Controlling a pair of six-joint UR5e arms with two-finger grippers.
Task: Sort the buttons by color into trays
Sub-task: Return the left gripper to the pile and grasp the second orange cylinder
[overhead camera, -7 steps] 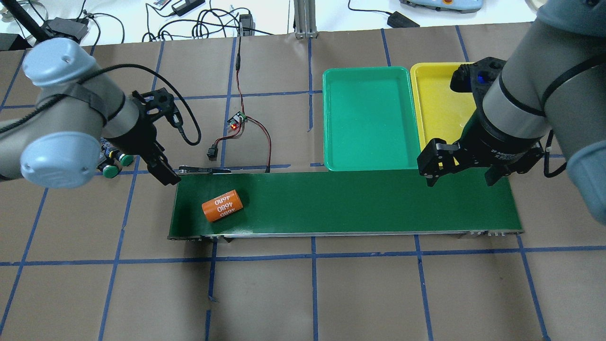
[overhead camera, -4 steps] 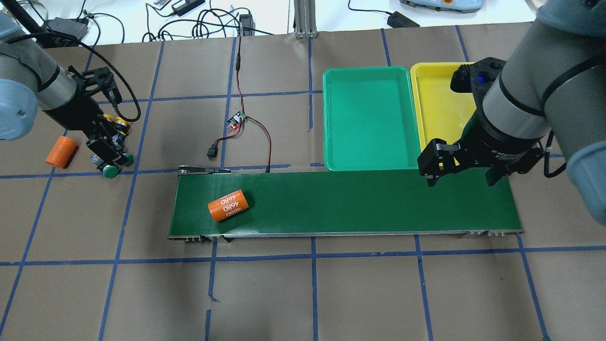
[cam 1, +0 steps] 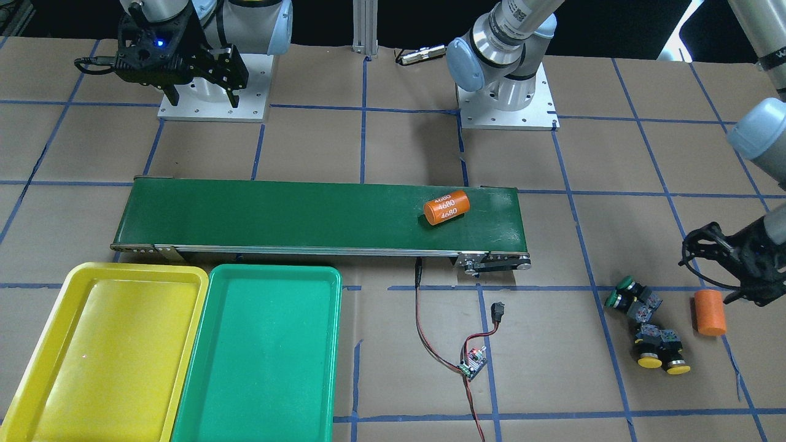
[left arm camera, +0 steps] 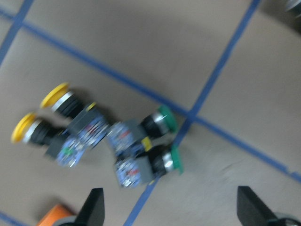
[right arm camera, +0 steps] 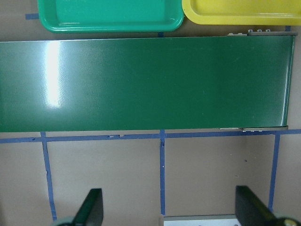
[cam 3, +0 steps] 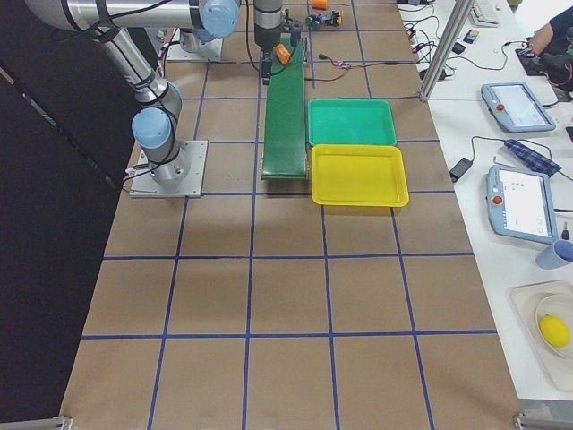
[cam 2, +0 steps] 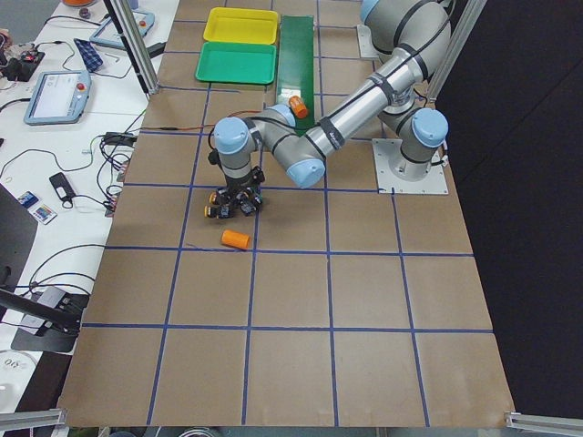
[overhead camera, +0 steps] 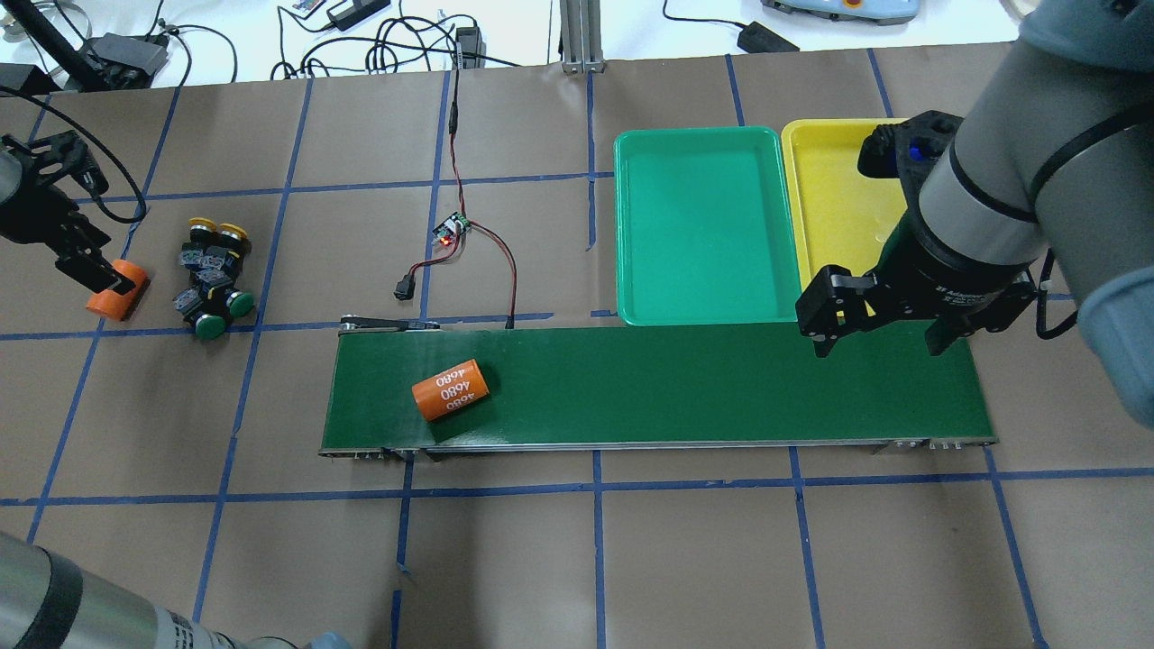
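Observation:
Four buttons [overhead camera: 212, 275] lie in a tight cluster on the brown table at the far left, two with yellow caps [overhead camera: 216, 227] and two with green caps [overhead camera: 221, 317]. They also show in the front view [cam 1: 645, 325] and the left wrist view [left arm camera: 113, 141]. My left gripper [overhead camera: 95, 269] is open and empty, just left of the cluster, over a plain orange cylinder [overhead camera: 115, 290]. My right gripper [overhead camera: 876, 341] is open and empty, over the belt's right end. The green tray [overhead camera: 699, 225] and the yellow tray [overhead camera: 829, 198] stand side by side behind the belt, both bare.
A long dark-green conveyor belt [overhead camera: 685, 383] crosses the middle, with an orange cylinder printed "4680" [overhead camera: 451, 390] lying near its left end. A small circuit board with red and black wires [overhead camera: 451, 230] lies behind the belt.
My left arm has swung left from the belt's left end, past the buttons, to the plain orange cylinder. The "4680" cylinder has drifted right along the belt. The right arm has not moved.

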